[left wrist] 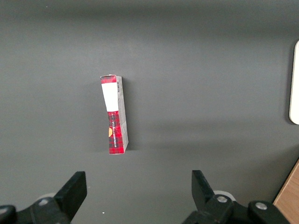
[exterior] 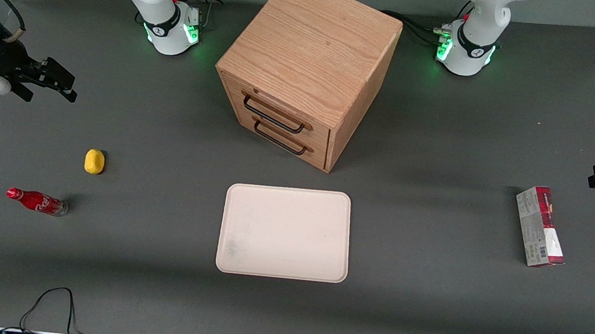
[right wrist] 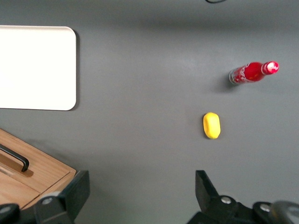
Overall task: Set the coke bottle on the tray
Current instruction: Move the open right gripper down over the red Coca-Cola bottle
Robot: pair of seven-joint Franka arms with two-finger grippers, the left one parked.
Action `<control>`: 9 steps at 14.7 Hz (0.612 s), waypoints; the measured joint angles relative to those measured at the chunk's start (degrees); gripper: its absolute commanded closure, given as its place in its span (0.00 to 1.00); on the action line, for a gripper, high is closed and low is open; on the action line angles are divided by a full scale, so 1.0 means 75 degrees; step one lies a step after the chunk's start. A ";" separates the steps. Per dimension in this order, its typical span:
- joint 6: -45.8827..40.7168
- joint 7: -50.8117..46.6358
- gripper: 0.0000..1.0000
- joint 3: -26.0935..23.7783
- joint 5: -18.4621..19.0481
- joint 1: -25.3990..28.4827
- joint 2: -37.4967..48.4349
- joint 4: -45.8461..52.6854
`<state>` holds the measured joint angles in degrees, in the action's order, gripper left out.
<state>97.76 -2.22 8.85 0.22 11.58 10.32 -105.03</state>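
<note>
Nothing's done yet: the coke bottle (exterior: pixel 36 202) lies on its side on the worktop (exterior: pixel 425 310) toward the working arm's end, well apart from the bare tray (exterior: pixel 285 232). The gripper (exterior: pixel 46 79) hangs high above the worktop, jaws open and holding nothing, so grab, carry and drop all remain.

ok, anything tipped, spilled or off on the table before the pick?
Only the small red coke bottle: it lies on its side, nearer the camera than the yellow lump. No spill. The cream rectangular tray is bare; the open gripper hovers apart.
</note>
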 measured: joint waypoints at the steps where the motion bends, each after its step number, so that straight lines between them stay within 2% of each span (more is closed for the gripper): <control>1: -0.0032 -0.0010 0.00 0.0000 0.0000 0.0000 -0.0001 0.0000; 6: -0.0162 -0.0014 0.00 0.0065 0.0030 -0.0020 -0.0035 0.0049; 9: -0.0148 0.0833 0.00 0.0723 0.0066 -0.0028 -0.0505 0.0473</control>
<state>96.65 4.02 14.28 0.72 11.37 6.53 -101.48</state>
